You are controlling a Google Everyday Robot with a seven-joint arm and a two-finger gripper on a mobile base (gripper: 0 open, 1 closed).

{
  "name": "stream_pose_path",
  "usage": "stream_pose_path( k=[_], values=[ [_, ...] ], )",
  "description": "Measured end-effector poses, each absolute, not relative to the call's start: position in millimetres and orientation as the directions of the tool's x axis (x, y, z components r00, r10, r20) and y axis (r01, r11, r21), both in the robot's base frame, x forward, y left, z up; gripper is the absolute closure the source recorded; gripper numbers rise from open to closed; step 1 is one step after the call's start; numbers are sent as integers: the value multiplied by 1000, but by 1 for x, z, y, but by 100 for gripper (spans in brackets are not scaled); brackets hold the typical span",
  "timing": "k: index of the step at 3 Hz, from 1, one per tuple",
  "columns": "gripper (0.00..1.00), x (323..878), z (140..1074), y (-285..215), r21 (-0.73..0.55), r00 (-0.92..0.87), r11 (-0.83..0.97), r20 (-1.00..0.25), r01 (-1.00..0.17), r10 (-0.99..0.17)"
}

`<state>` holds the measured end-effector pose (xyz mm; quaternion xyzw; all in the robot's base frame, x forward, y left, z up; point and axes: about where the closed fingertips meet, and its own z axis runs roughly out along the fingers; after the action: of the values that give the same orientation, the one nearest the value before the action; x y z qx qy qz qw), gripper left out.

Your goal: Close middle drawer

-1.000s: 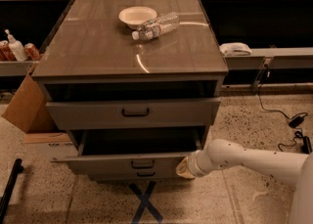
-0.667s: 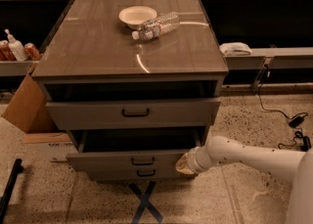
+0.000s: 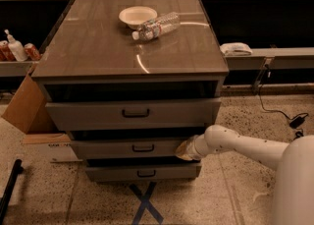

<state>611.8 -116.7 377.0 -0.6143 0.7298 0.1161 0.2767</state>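
The middle drawer [image 3: 122, 148] is a low grey-brown front panel with a small dark central pull handle [image 3: 143, 148]. It stands out only a little from the cabinet, between the taller top drawer [image 3: 132, 113] and the bottom drawer [image 3: 142, 172]. My gripper [image 3: 183, 151] is at the right end of the middle drawer's front, pressed against it, on the end of my white arm [image 3: 235, 145] that reaches in from the right.
A white bowl [image 3: 138, 16] and a lying plastic bottle [image 3: 157, 25] rest on the cabinet top [image 3: 98, 47]. A cardboard box [image 3: 27, 106] leans at the left. Cans and a dispenser bottle [image 3: 14, 47] stand on a left shelf. A blue tape cross [image 3: 145, 202] marks the floor.
The middle drawer has slid inward, from well out to nearly flush. My gripper and arm moved with it toward the cabinet.
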Motion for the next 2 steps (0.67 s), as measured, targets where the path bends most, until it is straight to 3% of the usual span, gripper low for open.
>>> stream_pose_path(
  k=[2],
  values=[
    [100, 588, 383, -116, -151, -57, 164, -542, -975, -838]
  ],
)
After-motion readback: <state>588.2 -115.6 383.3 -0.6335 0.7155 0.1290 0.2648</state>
